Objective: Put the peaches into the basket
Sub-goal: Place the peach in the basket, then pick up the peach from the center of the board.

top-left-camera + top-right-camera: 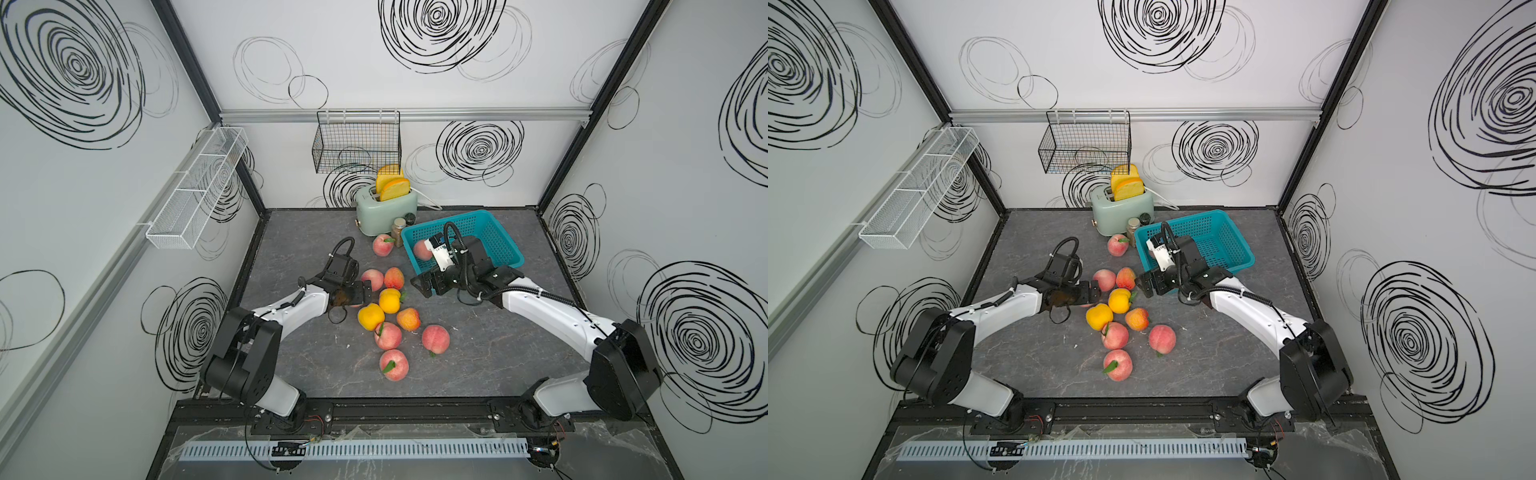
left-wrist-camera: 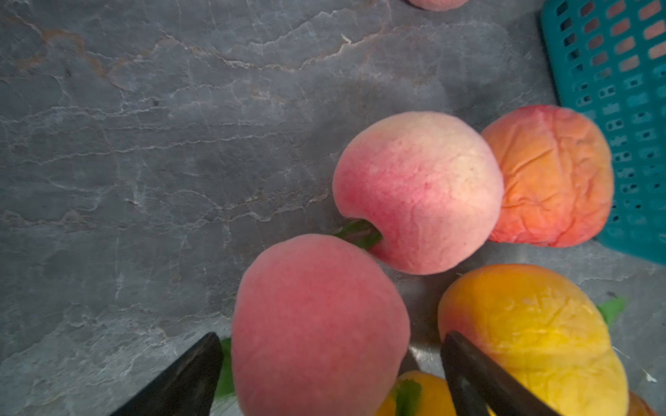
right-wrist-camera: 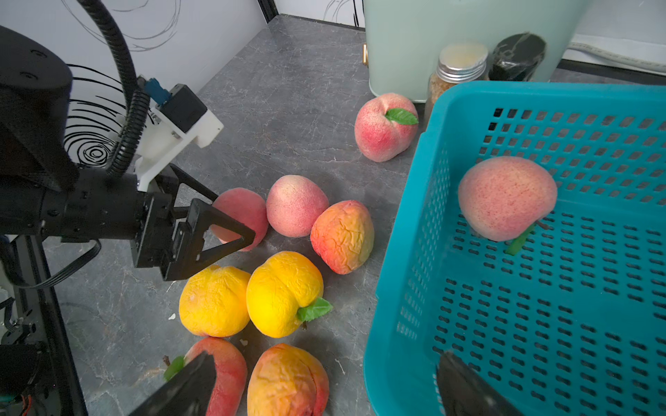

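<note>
Several peaches lie clustered mid-table, among them two yellow-orange ones and a lone pink one near the toaster. One pink peach rests inside the teal basket at the back right. My left gripper is open and low at the cluster's left edge. Its fingers straddle a pink peach with a gap on each side. My right gripper hangs open above the basket's near left corner, with nothing in it.
A mint toaster holding bread slices stands at the back, with a spice jar between it and the basket. A black wire basket hangs on the back wall. A white mesh rack hangs on the left wall.
</note>
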